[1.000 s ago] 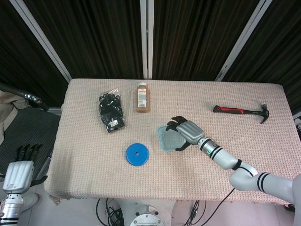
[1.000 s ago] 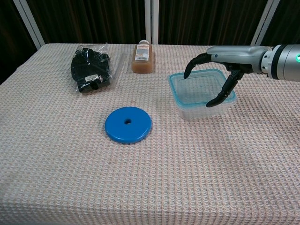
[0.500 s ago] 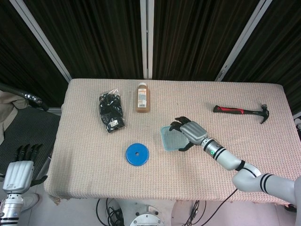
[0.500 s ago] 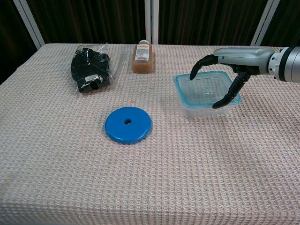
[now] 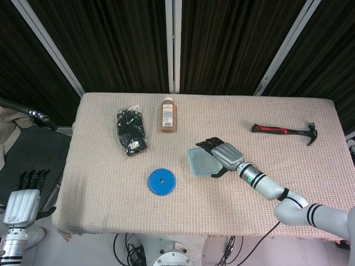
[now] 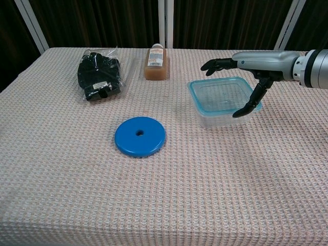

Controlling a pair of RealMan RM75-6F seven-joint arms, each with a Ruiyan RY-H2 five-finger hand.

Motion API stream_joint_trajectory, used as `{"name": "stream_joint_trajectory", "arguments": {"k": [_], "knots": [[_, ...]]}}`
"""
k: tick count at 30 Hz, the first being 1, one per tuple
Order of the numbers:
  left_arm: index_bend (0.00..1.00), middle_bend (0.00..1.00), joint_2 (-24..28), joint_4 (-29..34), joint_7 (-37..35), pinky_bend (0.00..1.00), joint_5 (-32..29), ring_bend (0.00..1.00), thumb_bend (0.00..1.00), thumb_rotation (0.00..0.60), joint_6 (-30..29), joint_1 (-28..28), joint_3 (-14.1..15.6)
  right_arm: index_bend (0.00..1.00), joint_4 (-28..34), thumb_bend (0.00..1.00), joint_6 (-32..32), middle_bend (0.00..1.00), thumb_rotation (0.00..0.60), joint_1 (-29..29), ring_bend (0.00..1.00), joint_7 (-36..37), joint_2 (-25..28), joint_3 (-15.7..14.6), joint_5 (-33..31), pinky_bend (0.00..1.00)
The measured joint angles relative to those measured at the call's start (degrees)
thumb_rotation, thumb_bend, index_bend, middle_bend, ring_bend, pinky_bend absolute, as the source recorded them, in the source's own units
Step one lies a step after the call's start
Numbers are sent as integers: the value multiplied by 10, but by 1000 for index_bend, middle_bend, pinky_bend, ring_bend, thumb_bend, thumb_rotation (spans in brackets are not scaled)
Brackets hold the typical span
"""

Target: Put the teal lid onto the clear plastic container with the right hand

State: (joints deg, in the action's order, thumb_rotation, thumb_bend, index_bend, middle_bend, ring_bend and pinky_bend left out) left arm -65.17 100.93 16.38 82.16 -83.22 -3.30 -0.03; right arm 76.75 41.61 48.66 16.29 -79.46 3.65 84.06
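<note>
The clear plastic container (image 6: pixel 223 106) (image 5: pixel 200 162) stands right of the table's middle, and the teal-rimmed lid (image 6: pixel 201 104) lies on top of it. My right hand (image 6: pixel 254 61) (image 5: pixel 223 154) hovers over the container's far right side, palm down. Its fingers stretch out level above the lid's far edge, and the thumb (image 6: pixel 249 104) hangs down beside the front right corner. It holds nothing. My left hand (image 5: pixel 22 200) hangs off the table at the lower left of the head view, fingers apart and empty.
A blue disc (image 6: pixel 140 136) lies left of the container. At the back lie a bag of black gloves (image 6: pixel 99 75) and a brown bottle (image 6: pixel 156 63). A red-handled hammer (image 5: pixel 284 131) rests at the far right.
The right hand's fingers have lifted from curling around the lid to stretching out above it. The container slid a little right, then slightly back left. The left hand has not moved.
</note>
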Motion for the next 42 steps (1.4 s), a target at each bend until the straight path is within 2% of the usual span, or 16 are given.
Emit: {"name": "stream_joint_trajectory", "arguments": {"k": [8,15,19,28,42], "knots": [[103,87,1,2,1,23,2,10,0,600,-1,1,1,0,22,26,-9,8,600,0,0,-26,20,-4,-8,0],[102,87,0,1,-1,23,2,10,0,600,-2,2,1,0,63,26,41,117,600,-21,0,-53,44,-10,7,0],[102,87,-1,-1,-3,23,5,10,0,600,-4,2,2,0,74,26,48,148,600,-34,0,-77,53,-15,2,0],[102,87,-2,-6,-10,23,8,10,0,600,-7,5,4,0,65,26,43,154,600,-53,0,-103,53,-16,-42,0],[102,87,-3,-9,-12,23,6,10,0,600,-4,6,5,0,44,26,19,170,600,-52,0,-107,32,-16,-49,0]]}}
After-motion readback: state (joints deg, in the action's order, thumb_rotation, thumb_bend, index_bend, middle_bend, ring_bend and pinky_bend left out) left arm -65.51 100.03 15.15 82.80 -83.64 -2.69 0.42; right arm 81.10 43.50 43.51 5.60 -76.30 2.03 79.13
